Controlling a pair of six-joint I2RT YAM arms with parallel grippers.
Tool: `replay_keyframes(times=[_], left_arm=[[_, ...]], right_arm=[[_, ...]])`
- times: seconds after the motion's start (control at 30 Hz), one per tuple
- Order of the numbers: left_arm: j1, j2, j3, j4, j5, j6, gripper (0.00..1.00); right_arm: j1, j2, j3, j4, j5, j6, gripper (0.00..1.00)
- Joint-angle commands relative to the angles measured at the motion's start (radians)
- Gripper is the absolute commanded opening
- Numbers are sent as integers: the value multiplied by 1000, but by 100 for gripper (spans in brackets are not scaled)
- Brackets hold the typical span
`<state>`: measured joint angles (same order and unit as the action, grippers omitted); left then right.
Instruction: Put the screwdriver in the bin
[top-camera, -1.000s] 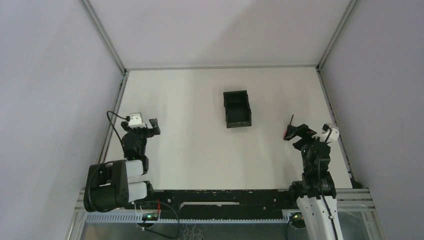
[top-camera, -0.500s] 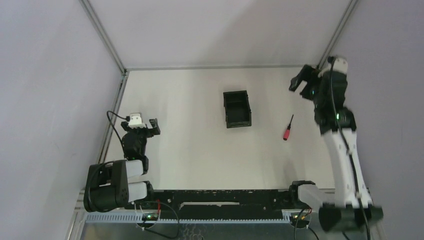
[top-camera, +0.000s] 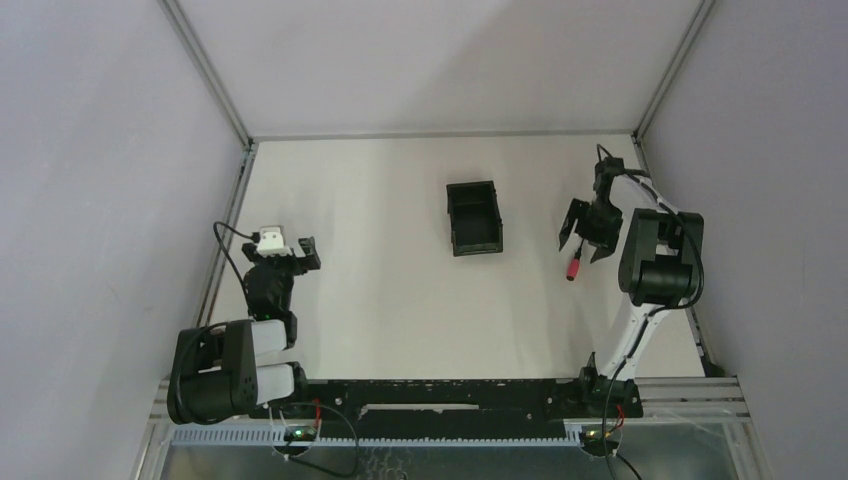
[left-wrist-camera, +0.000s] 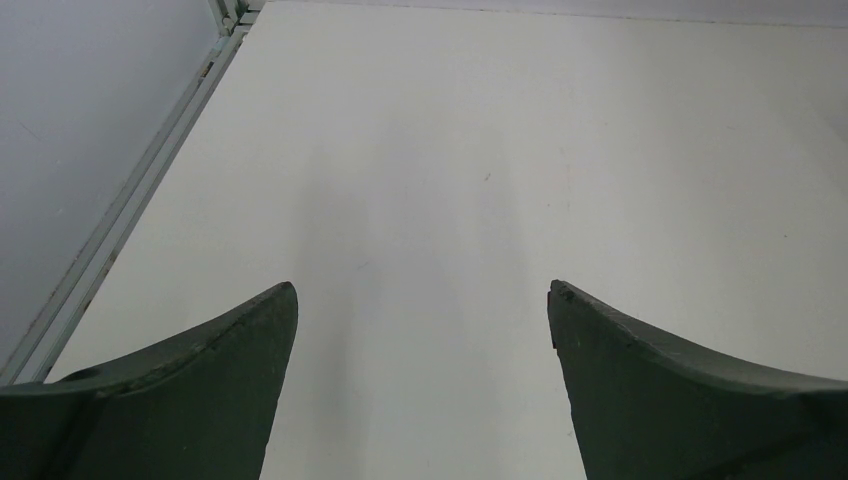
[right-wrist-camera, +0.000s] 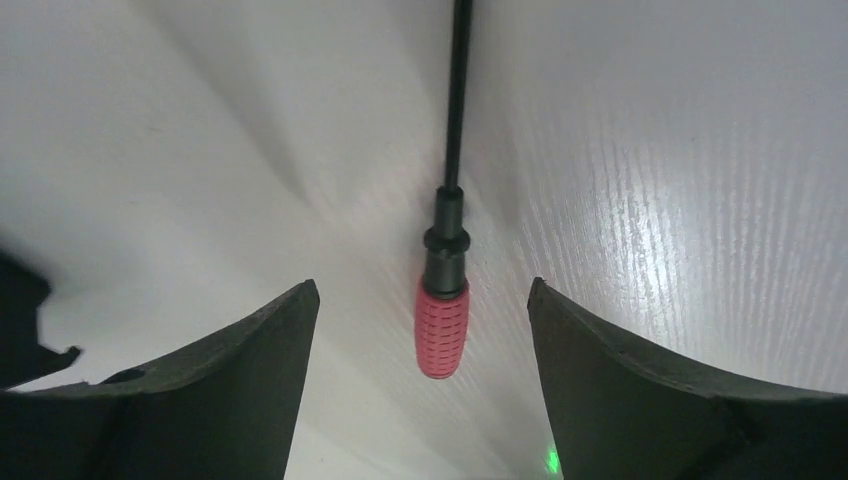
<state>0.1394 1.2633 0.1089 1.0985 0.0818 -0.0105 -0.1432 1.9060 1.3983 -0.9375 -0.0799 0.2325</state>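
The screwdriver (right-wrist-camera: 443, 300) lies flat between the right tool's (right-wrist-camera: 422, 290) spread fingers — untouched.

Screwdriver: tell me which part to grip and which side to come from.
Grip the screwdriver by its red ribbed handle, the thickest part; the thin dark shaft offers little to pinch. It lies flat on the table, so come straight down from above. The right gripper, open, straddles the handle, one finger on each side.

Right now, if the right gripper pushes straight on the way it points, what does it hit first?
The right gripper would most likely meet the screwdriver, which lies on the table centred between its open jaws. How far off it is remains unclear.
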Motion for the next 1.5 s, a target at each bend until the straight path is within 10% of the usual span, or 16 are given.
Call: replay_keyframes(times=[0.0,0.17,0.37,1.03,1.47], left_arm=[[-7,1,46,44,4,-6,100],[-7,0,47,44,4,-6,100],[-7,0,46,44,4,-6,100],[-5,-1,46,44,4,-6,100],[-5,-1,47,44,4,-6,100]], right_arm=[[3,13,-23,20,46,-17,81],[4,48,-75,72,61,-34,59],[20,6,-72,59,80,-92,0],[83,-56,546,-459,109,-105,0],[569,152,748,-239,180,-229,0]])
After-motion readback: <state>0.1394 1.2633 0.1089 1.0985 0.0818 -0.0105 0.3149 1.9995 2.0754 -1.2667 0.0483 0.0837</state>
